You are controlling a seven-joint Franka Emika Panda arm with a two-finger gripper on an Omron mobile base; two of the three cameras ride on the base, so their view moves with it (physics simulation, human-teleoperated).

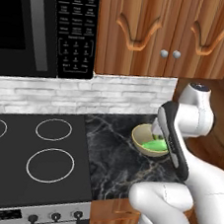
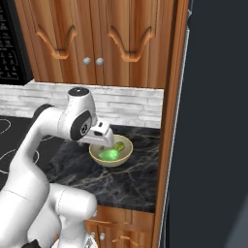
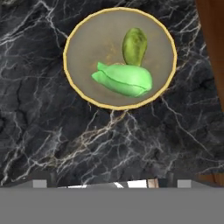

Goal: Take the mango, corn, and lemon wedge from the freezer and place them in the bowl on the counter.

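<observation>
Above the bowl (image 3: 120, 57) on the counter (image 3: 39, 127) the gripper (image 2: 102, 140) hangs with its jaws spread wide and nothing between them. One risk seems likely: a careless sideways swing could clip the rim and slide the bowl toward the stove top (image 1: 35, 149), since the hand sits close over it. Inside lie two pieces touching each other, a bright green elongated item (image 3: 124, 79) and the small olive lemon wedge (image 3: 134, 46). At the far right stands the freezer (image 2: 213, 121), its dark face toward the camera.
</observation>
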